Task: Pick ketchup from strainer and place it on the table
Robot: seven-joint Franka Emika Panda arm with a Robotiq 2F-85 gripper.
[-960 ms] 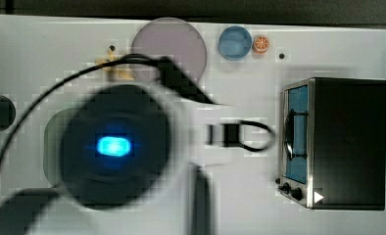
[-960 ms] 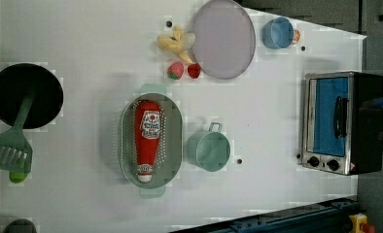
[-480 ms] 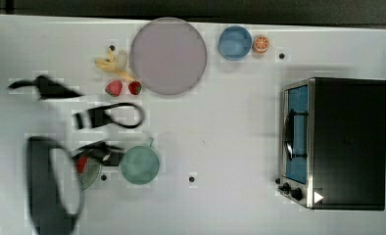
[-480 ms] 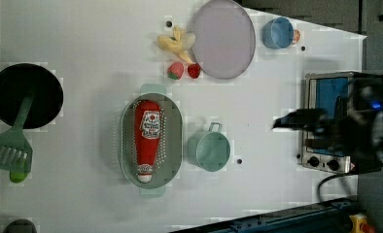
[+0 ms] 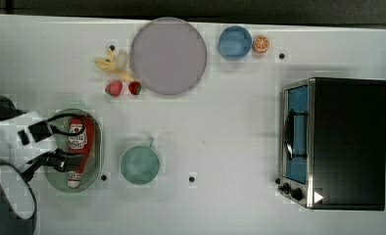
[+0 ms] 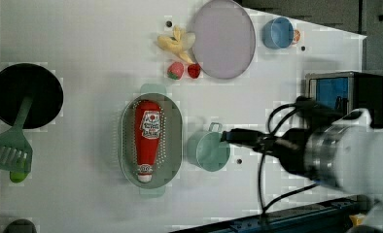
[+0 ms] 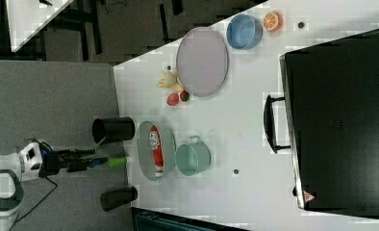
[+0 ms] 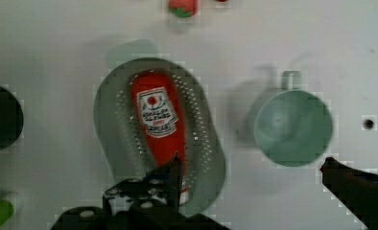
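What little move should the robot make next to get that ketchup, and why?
Probably slide the open hand sideways until it is centred over the ketchup. The bottle lies flat in the strainer, untouched, and in the wrist view one finger overlaps it while the other is beside the green cup.

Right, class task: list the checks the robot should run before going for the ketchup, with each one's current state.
1. Ketchup lying flat in the strainer, nothing on it: ok.
2. Hand open: ok.
3. Hand centred over the bottle: not yet.
4. Green cup clear of the strainer: ok, close but apart.
5. Bare table free for set-down: ok.
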